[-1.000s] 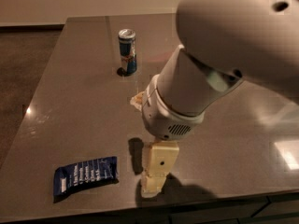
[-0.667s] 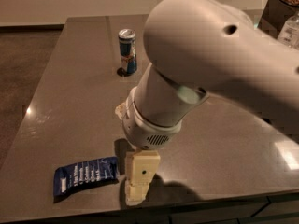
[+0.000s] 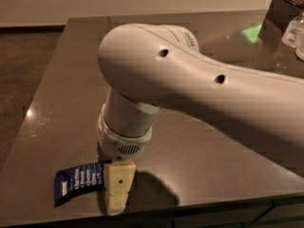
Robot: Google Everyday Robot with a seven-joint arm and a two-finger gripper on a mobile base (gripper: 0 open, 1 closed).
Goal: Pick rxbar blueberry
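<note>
The rxbar blueberry is a flat dark navy wrapper with white text. It lies flat on the dark table near the front left corner. My gripper hangs from the big white arm and is low over the bar's right end, covering it. I cannot tell whether it touches the bar. The arm fills the middle of the view and hides the drink can behind it.
The table's front edge runs just below the bar and gripper. The left edge drops to brown floor. Clear bottles and a dark box stand at the back right.
The arm has swung left and closer to the camera. The gripper has moved from right of the bar to its right end. The drink can is now hidden behind the arm.
</note>
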